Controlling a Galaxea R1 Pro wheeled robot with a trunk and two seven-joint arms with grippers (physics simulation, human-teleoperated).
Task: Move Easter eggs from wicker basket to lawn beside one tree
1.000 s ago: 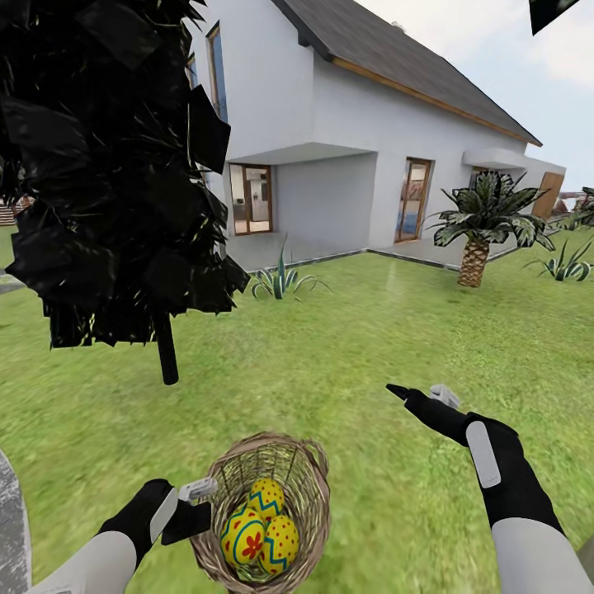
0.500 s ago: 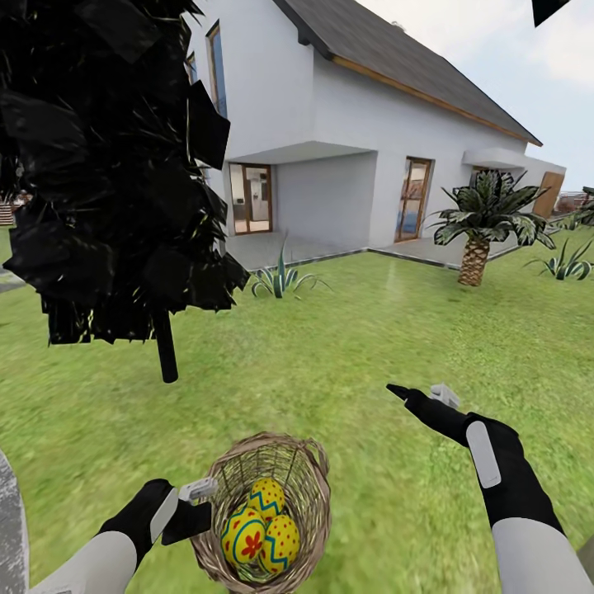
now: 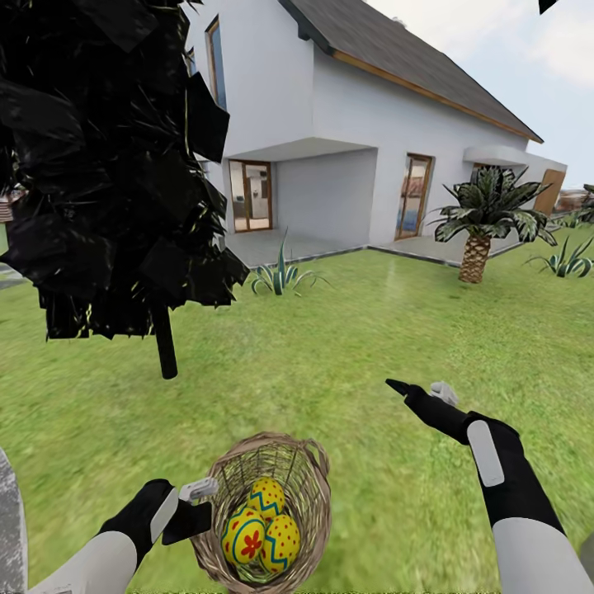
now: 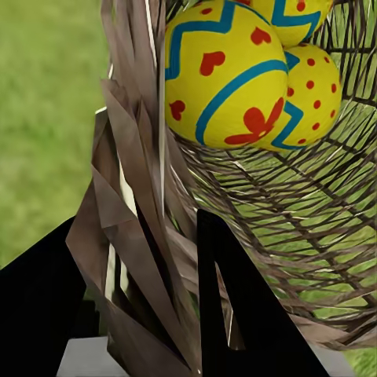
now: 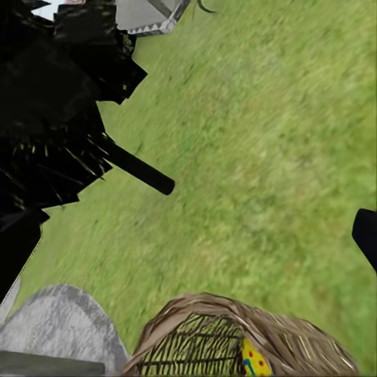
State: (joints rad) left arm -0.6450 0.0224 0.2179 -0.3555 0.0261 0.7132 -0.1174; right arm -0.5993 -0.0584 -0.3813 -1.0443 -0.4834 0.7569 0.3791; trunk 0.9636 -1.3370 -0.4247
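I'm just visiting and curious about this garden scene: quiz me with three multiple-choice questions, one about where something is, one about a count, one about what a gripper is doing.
1. Where are the Easter eggs?
A. On the grass
B. Inside the wicker basket
C. On the porch

2. How many eggs are there?
A. Two
B. Three
C. Five

3. What is the left gripper doing?
A. Clamping the basket's rim
B. Holding an egg
C. Touching a trunk

Answers: 1 B, they nestle in the weave. 2 B, three yellow shells show. 3 A, the left wrist view shows its fingers astride the wall.
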